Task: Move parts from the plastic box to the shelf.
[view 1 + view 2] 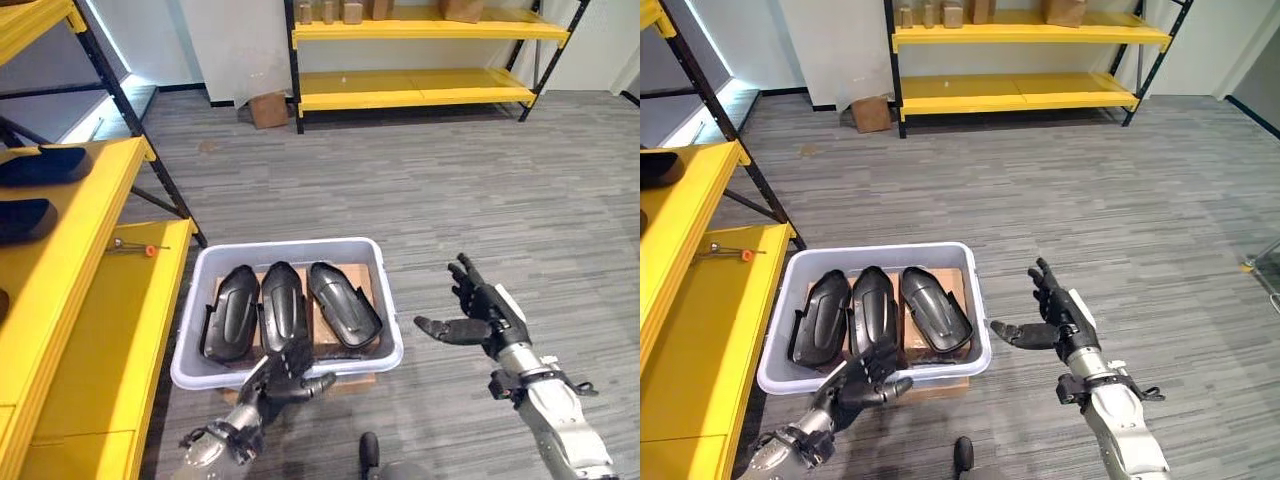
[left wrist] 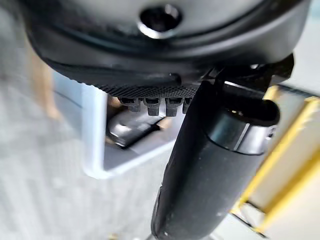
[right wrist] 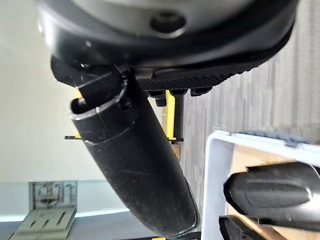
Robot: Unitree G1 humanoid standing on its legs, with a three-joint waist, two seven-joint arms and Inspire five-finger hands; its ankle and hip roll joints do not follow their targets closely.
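Note:
A pale grey plastic box [image 1: 387,300] stands on a brown cardboard box and holds three black moulded parts side by side: left part [image 1: 230,312], middle part [image 1: 283,305], right part [image 1: 345,302]. My left hand [image 1: 285,372] is at the box's near rim, with relaxed fingers reaching over the edge towards the near ends of the parts and the thumb out to the right. It holds nothing. My right hand [image 1: 485,318] hovers to the right of the box, open, fingers spread, palm facing the box. The yellow shelf [image 1: 110,330] runs along my left.
Three black parts [image 1: 40,165] lie on an upper level of the left shelf, and a small orange-tipped tool [image 1: 150,250] on the lower level. A brown cardboard base [image 1: 345,385] shows under the box. A far yellow shelf [image 1: 420,90] carries cardboard boxes; one carton [image 1: 268,108] sits on the floor.

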